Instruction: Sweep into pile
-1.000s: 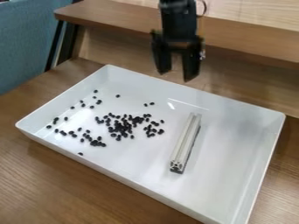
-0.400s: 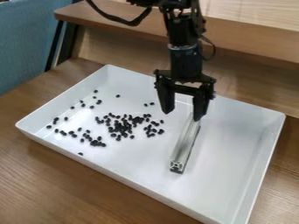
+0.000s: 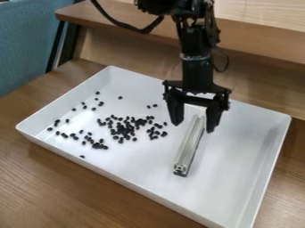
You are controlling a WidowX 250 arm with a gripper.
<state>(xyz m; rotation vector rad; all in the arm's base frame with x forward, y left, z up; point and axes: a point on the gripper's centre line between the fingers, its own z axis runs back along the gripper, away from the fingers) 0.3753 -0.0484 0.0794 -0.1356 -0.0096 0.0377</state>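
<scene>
camera view, one open pincer (image 3: 193,128) over one metal bar (image 3: 189,147), dozens of black beans (image 3: 123,129), one white tray (image 3: 238,156)

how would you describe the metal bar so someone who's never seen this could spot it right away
Find the big white tray on the wooden table. Inside, right of the scattered black beans, lies a long, straight silver bar. It's the tray's only long metal piece.

Brown wood-grain tabletop (image 3: 65,189) in foreground. Behind, raised wooden ledge (image 3: 268,41), brown wooden panel (image 3: 128,54) beneath, paler wood-grain surface (image 3: 268,13) beyond. At upper left, blue fabric (image 3: 24,44) beside dark slanted support (image 3: 56,46). Soft light overall.
</scene>
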